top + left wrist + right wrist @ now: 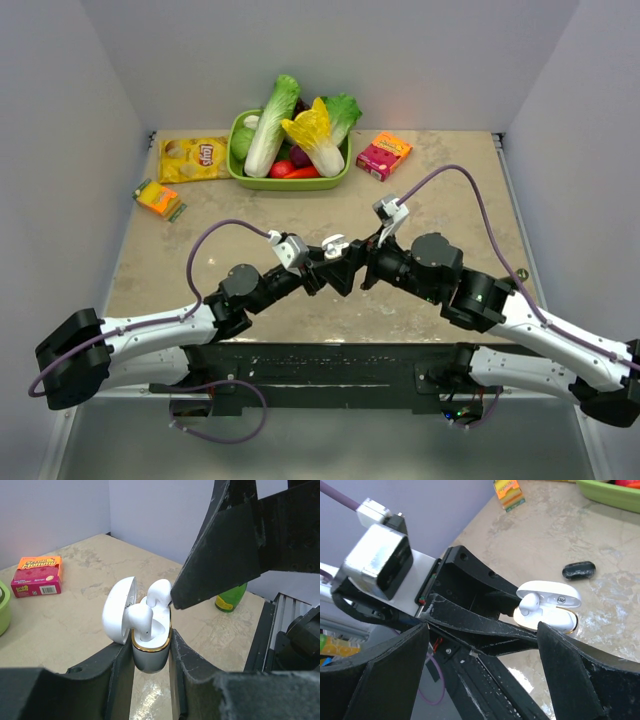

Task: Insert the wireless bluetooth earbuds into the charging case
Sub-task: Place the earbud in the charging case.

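Both arms met over mid-table, wrists angled inward toward each other.

L gripper: jaws closed snug on the charging case, one finger on each side of its lower body. Case sat upright betw. the fingers, gold band round the mouth, lid swung open to the left in L wrist view. The case base was held clear of the table.

Earbuds: one stood up out of the rear pocket, not fully down. The other lay across the front pocket, also proud of the rim.

R gripper: jaws spread wide, nothing held. One R finger came in from upper right in L wrist view, its tip just beside the upright earbud; contact vs. small gap not resolvable.

Background: green bowl of veg at the far edge, yellow chip bag to its left, pink box to its right, small orange box near the left wall. Small black oblong item on the table beyond the case in R wrist view. Green bottle behind the R finger.
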`<action>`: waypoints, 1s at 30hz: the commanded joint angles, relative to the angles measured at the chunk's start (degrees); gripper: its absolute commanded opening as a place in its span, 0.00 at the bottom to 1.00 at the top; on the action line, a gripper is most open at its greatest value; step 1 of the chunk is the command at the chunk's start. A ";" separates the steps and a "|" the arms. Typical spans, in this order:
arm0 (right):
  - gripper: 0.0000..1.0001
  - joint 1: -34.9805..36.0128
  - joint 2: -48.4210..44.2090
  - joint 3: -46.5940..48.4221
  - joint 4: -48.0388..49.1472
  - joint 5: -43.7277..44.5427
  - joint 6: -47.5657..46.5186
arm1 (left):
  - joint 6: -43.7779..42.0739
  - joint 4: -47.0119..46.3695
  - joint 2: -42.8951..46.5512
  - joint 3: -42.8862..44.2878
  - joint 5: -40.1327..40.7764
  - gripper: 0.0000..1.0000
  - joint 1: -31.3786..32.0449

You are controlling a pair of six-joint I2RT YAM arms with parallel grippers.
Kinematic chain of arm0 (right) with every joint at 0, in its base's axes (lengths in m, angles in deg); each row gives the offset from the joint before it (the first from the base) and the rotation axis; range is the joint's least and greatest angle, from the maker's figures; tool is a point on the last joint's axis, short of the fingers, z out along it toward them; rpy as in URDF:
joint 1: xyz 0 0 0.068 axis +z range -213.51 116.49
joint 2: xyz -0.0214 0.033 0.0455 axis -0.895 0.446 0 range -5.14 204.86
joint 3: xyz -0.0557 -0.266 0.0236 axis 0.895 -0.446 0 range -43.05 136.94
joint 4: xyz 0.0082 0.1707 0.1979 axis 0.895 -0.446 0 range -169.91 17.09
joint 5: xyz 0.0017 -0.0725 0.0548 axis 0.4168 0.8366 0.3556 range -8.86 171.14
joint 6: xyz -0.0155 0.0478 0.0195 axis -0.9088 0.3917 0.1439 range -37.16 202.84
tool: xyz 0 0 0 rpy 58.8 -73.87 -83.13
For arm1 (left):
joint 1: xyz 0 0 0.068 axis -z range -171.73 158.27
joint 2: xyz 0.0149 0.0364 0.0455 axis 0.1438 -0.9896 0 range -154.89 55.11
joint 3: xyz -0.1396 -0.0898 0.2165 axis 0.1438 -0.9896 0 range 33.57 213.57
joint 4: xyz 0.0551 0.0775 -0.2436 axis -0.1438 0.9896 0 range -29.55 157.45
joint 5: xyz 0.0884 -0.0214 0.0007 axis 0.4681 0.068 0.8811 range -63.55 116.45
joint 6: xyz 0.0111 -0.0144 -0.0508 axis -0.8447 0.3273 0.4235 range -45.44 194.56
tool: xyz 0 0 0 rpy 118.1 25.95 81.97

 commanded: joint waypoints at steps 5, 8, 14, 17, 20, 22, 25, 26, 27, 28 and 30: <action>0.91 0.09 -3.61 1.27 -0.33 2.23 -1.06 | -0.60 -3.07 2.03 0.57 0.61 0.00 0.23; 0.91 0.09 -3.87 0.57 -1.13 4.34 -1.06 | -0.69 -3.07 2.47 0.39 0.53 0.00 0.23; 0.91 0.09 -2.12 0.13 -1.14 4.96 -0.79 | -0.69 -3.50 3.00 0.13 0.00 0.00 0.23; 0.91 0.09 -1.15 0.12 -0.69 4.70 -0.79 | -0.51 -3.95 2.91 -0.05 -0.44 0.00 0.23; 0.91 0.09 -0.97 0.04 -0.08 4.69 -0.88 | -0.34 -3.86 2.74 -0.05 -0.70 0.00 0.23; 0.91 0.09 -0.97 0.12 0.01 4.78 -0.97 | -0.25 -3.95 2.74 -0.05 -0.70 0.00 0.23; 0.91 0.09 -0.71 0.39 0.27 4.43 -1.06 | -0.25 -4.03 2.65 -0.14 -0.70 0.00 0.23; 0.91 0.09 -0.71 0.39 0.36 4.52 -1.06 | -0.16 -4.03 2.56 -0.14 -0.79 0.00 0.23; 0.91 0.09 -0.62 0.47 0.45 4.35 -1.06 | -0.16 -4.03 2.38 -0.14 -0.79 0.00 0.23; 0.91 0.09 -0.53 0.47 0.54 4.34 -1.06 | 0.01 -4.12 2.38 -0.14 -0.88 0.00 0.23; 0.91 0.09 -0.36 0.74 0.63 4.26 -1.06 | 0.01 -4.30 2.30 -0.14 -0.97 0.00 0.23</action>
